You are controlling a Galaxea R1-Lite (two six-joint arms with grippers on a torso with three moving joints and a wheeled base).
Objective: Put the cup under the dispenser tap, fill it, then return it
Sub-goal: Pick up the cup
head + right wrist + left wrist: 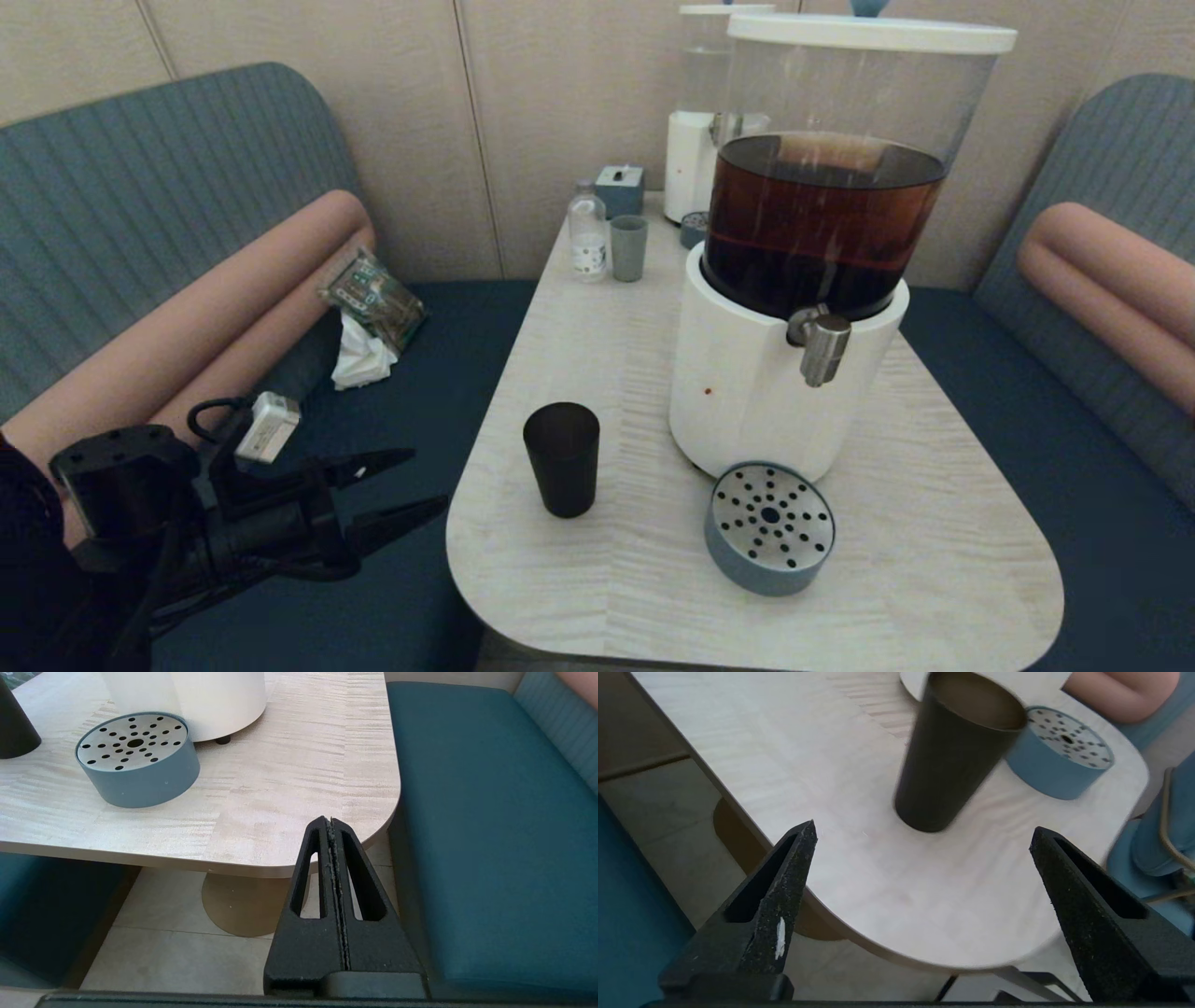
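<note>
The dark tapered cup stands upright on the pale table, left of the big dispenser's white base. The cup also fills the upper middle of the left wrist view. The steel dispenser tap juts from that base above a blue-grey drip tray with a perforated steel top. My left gripper hovers off the table's left edge, open and empty, pointing toward the cup and apart from it. In its own view the left gripper has the cup ahead of its spread fingers. My right gripper is shut, low by the table's near right corner.
At the back of the table stand a small bottle, a grey-green cup, a small blue box and a second, smaller dispenser. Blue bench seats flank the table; a packet and tissue lie on the left seat.
</note>
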